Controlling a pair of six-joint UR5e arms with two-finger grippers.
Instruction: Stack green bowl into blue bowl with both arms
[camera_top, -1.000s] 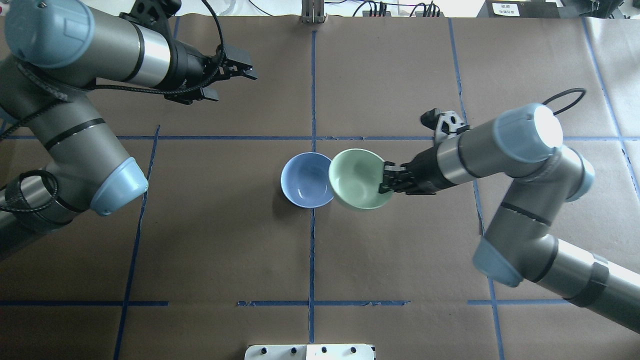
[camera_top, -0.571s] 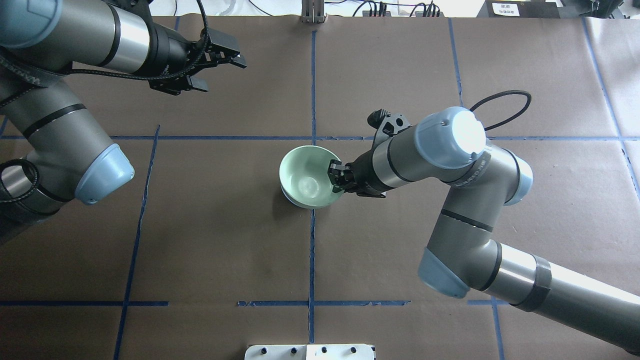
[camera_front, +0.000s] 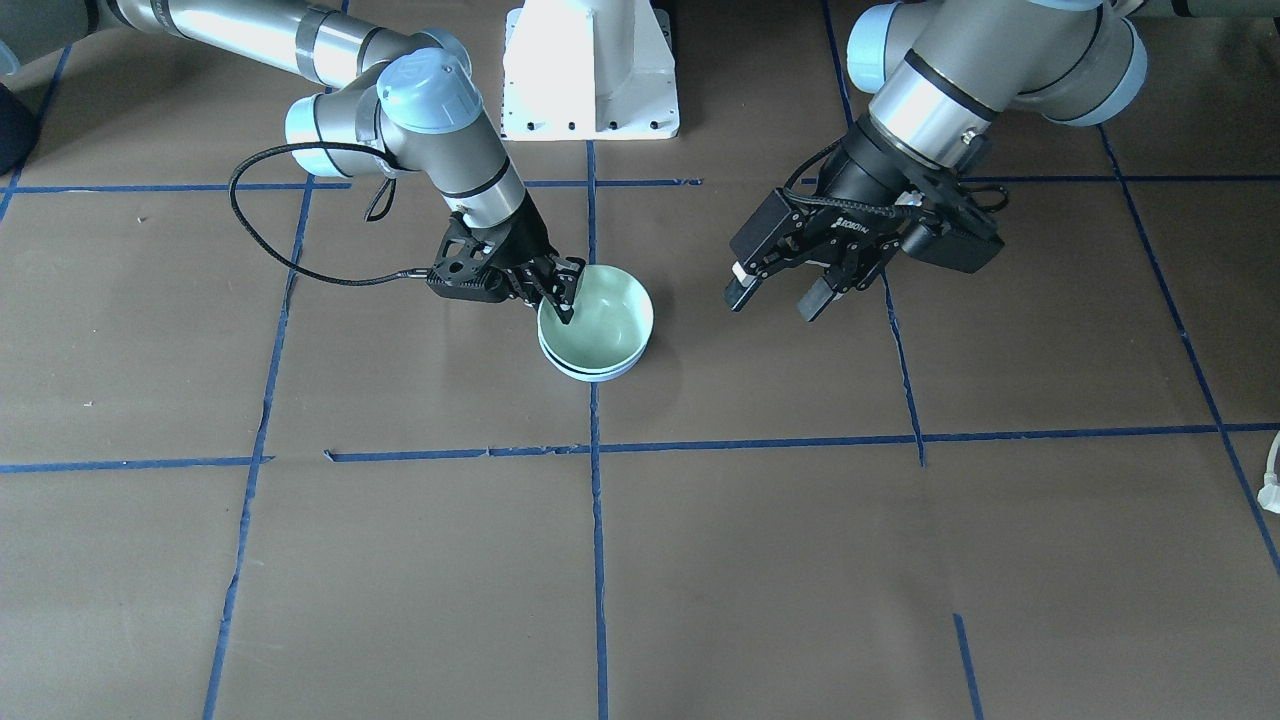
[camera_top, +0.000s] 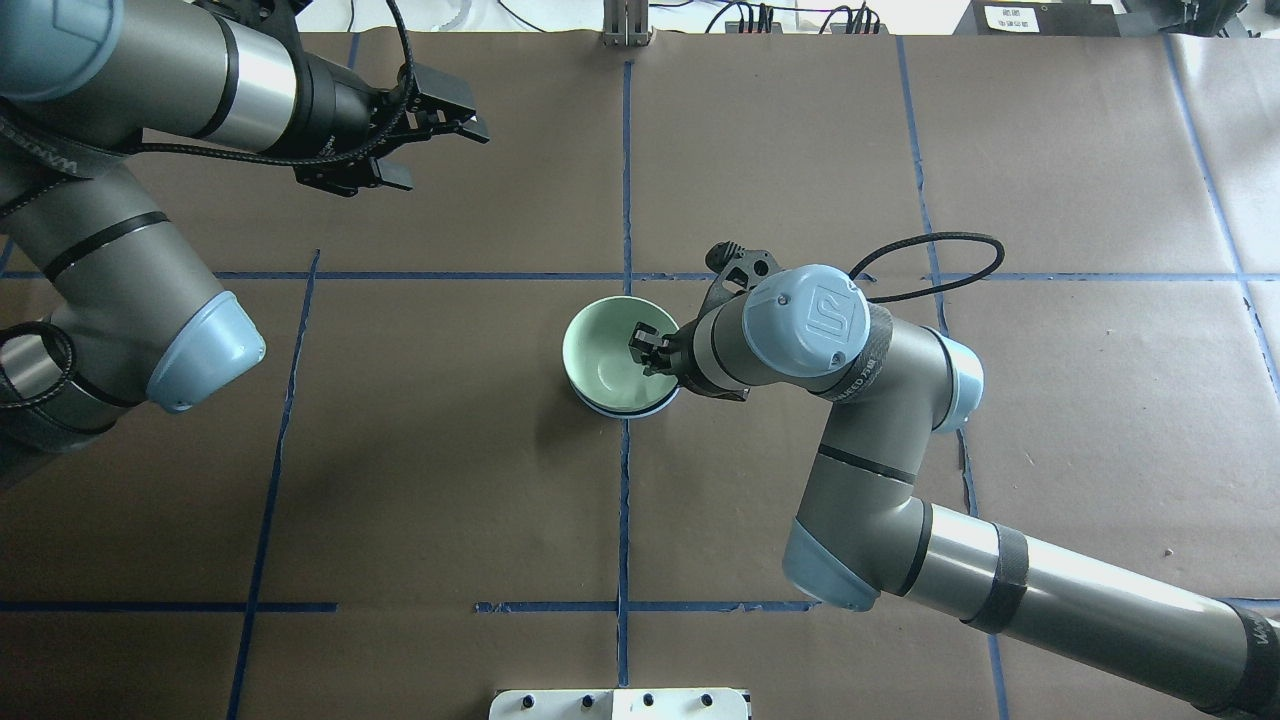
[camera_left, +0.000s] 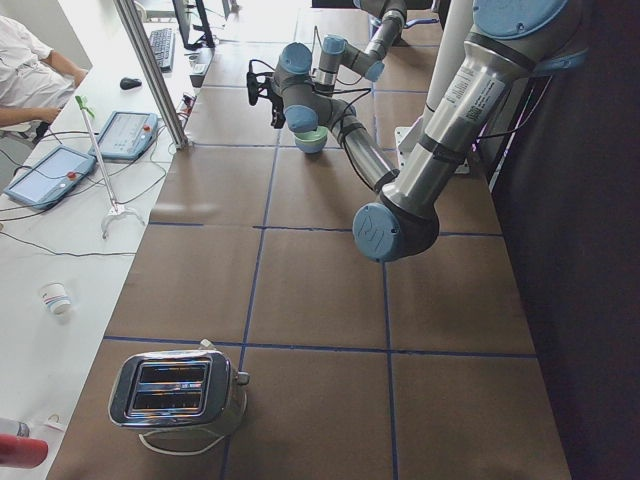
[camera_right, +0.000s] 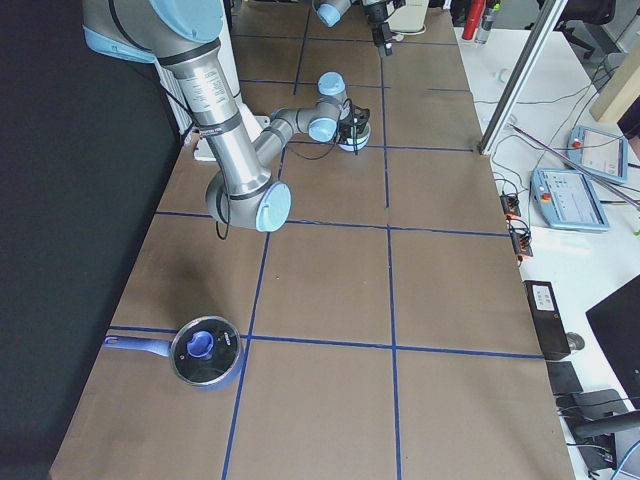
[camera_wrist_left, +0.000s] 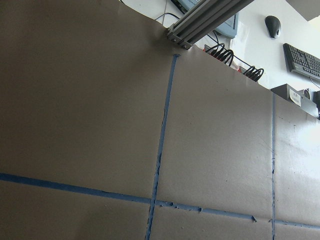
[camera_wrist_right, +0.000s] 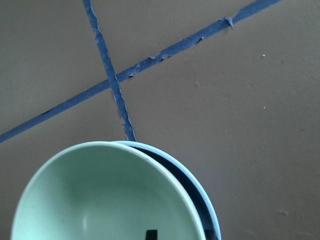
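Note:
The pale green bowl (camera_top: 605, 355) sits inside the blue bowl (camera_top: 625, 410) at the table's middle. Only the blue rim shows beneath it. In the right wrist view the green bowl (camera_wrist_right: 100, 200) lies slightly tilted in the blue bowl (camera_wrist_right: 202, 192). My right gripper (camera_top: 646, 352) is opening at the green bowl's right rim, one finger inside the bowl; it also shows in the front view (camera_front: 565, 300). My left gripper (camera_top: 435, 155) is open and empty, raised over the table's back left, well away from the bowls. It shows open in the front view (camera_front: 772, 305).
The white pedestal base (camera_front: 590, 70) stands at the robot's side of the table. A toaster (camera_left: 180, 390) stands at the table's left end and a lidded pot (camera_right: 205, 350) at its right end. Blue tape lines cross the brown table cover.
My right arm carried the green bowl left, over the blue bowl, and lowered it into it. My left arm drew back a little toward the back left, still open.

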